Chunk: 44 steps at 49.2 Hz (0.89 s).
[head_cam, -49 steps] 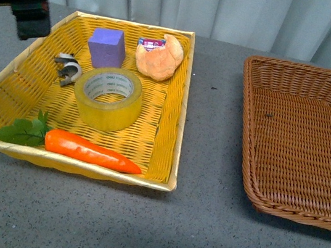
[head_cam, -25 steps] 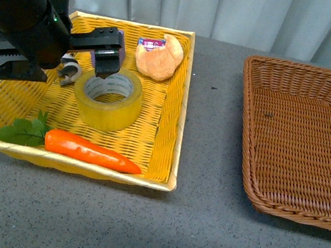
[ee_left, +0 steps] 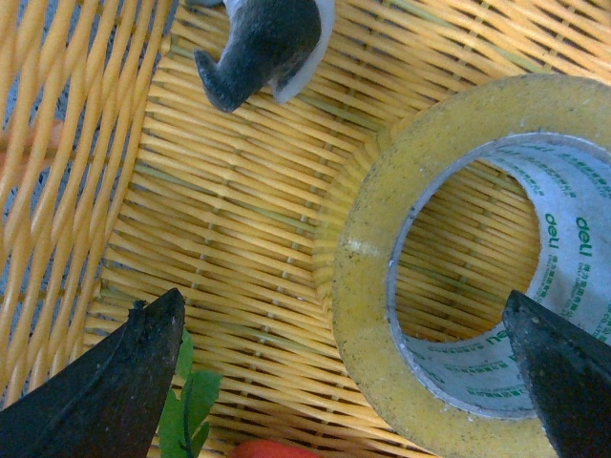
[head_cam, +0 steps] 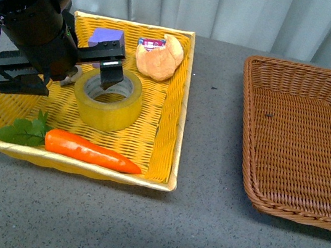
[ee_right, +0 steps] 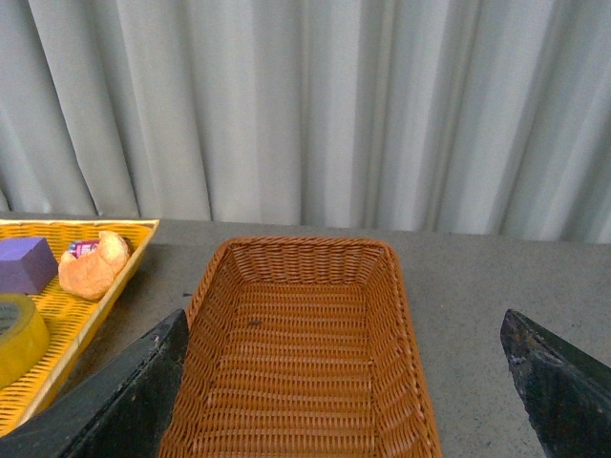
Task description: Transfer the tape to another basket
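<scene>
The tape (head_cam: 108,98), a wide yellow roll with a white printed core, lies flat in the middle of the yellow basket (head_cam: 184,102). My left gripper (head_cam: 66,81) hangs open just over it. In the left wrist view, the tape (ee_left: 382,286) has its near wall between the two fingers of the left gripper (ee_left: 348,382). One finger sits over the hole and the other over bare weave. The brown basket (head_cam: 244,120) stands empty at the right. My right gripper (ee_right: 348,382) is open and looks at the brown basket (ee_right: 205,296) from a distance. It does not show in the front view.
Also in the yellow basket are a carrot (head_cam: 93,152) along the front, a croissant (head_cam: 160,56) and a purple block (head_cam: 107,35) at the back, and a grey clip (ee_left: 263,43) beside the tape. Grey tabletop separates the two baskets.
My left arm has swung in from the far left and come down over the tape. One finger now reaches over the roll's hole. Nothing in the baskets has moved.
</scene>
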Each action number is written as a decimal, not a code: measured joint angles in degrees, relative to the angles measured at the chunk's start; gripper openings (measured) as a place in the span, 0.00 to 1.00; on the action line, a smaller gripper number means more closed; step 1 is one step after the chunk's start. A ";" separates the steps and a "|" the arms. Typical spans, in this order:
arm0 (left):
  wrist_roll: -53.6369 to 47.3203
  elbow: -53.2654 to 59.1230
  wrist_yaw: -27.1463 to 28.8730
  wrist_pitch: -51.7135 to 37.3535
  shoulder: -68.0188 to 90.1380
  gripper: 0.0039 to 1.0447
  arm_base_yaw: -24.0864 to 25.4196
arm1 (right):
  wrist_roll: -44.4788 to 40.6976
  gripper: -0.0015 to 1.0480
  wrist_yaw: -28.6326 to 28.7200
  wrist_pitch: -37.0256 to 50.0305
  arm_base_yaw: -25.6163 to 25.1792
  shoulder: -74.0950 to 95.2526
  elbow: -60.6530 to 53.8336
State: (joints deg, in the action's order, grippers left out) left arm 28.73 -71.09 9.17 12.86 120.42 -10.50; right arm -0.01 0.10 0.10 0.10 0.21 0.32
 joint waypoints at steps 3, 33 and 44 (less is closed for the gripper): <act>0.39 -0.33 0.09 0.46 0.39 0.94 0.00 | 0.00 0.91 0.00 0.00 0.00 0.00 0.00; 3.61 -1.70 1.25 1.97 2.14 0.25 -0.68 | 0.00 0.91 0.00 0.00 0.00 0.00 0.00; 4.98 -2.05 1.18 2.36 2.16 0.14 -0.61 | 0.00 0.91 0.00 0.00 0.00 0.00 0.00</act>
State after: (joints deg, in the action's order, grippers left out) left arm 33.71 -73.14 10.35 15.22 122.58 -11.11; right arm -0.01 0.10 0.10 0.10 0.21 0.32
